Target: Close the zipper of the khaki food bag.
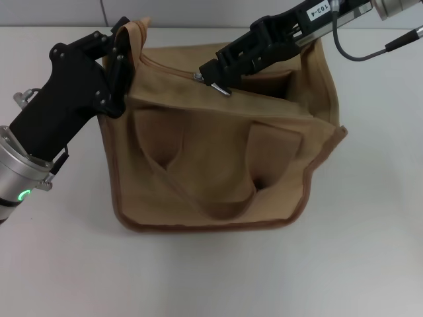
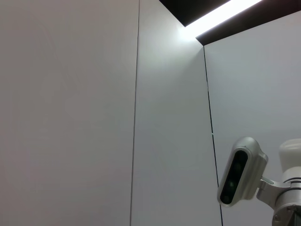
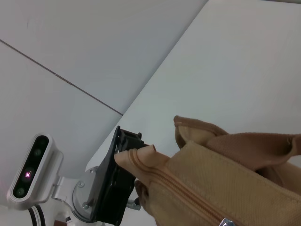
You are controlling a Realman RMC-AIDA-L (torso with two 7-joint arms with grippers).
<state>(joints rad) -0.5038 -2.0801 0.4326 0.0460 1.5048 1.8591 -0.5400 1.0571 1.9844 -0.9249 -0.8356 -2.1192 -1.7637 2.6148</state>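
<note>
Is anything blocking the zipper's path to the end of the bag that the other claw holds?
Nothing visible does. The right gripper sits at the zipper slider, and the tape runs bare to the khaki food bag end pinched by the left gripper.

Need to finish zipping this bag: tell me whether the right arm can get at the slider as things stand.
Probably yes: the right gripper is already at the silver slider on the khaki food bag, nothing between them. The left gripper holds the bag's end, clear of that path.

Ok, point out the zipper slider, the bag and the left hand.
zipper slider (image 1: 199,76), head view, its silver metal body.
khaki food bag (image 1: 218,165), head view, front panel.
left hand (image 1: 121,41), head view, at the bag's corner.
</note>
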